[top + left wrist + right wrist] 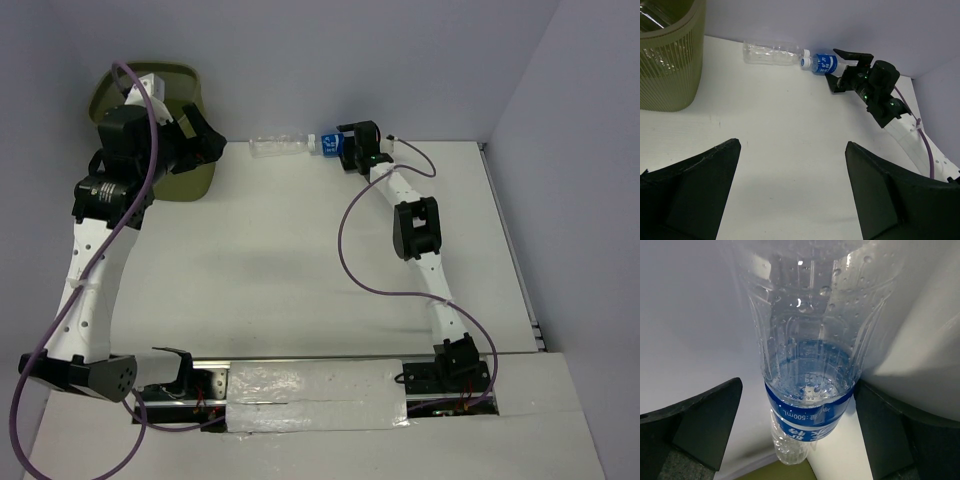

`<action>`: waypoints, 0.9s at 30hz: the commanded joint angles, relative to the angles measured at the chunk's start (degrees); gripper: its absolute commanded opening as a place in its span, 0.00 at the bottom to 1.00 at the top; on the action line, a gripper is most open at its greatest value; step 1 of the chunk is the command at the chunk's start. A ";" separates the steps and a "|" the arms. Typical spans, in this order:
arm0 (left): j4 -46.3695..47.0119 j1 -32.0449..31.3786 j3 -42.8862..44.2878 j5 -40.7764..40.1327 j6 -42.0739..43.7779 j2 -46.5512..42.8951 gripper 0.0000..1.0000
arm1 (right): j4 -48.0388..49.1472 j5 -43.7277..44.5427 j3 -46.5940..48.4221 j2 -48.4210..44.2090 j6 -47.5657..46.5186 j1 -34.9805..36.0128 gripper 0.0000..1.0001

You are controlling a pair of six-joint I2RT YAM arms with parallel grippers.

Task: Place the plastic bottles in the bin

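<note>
Two plastic bottles lie end to end along the back wall. The clear unlabelled one (277, 145) (772, 53) is on the left. The blue-labelled one (328, 143) (823, 63) (809, 390) lies between the fingers of my right gripper (347, 146) (834, 71) (797, 385), which is open around its body; there is a gap at the left finger (705, 422). The olive-green bin (165, 95) (670, 65) stands at the back left, with clear plastic showing inside it. My left gripper (211, 138) (792, 165) is open and empty, next to the bin.
The grey back wall runs right behind the bottles. The right arm (415, 228) stretches across the right half of the white table (280, 260), and its purple cable (350, 250) loops over the middle.
</note>
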 commanded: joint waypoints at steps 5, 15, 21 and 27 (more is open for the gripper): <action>0.74 -0.21 -0.05 -2.95 2.28 0.92 0.99 | -0.49 3.34 -1.21 0.24 1.01 0.05 0.74; 0.30 -0.21 -0.58 -2.86 2.45 1.10 0.99 | 6.00 3.69 -15.79 -12.40 -0.21 0.14 0.47; -2.07 -0.21 1.88 -1.81 3.07 2.06 0.99 | 12.24 3.70 -37.05 -33.98 -10.67 -0.21 0.48; -5.57 -0.21 5.92 -0.40 1.75 5.30 0.99 | 9.63 -10.78 -57.35 -51.86 -29.96 -1.01 0.47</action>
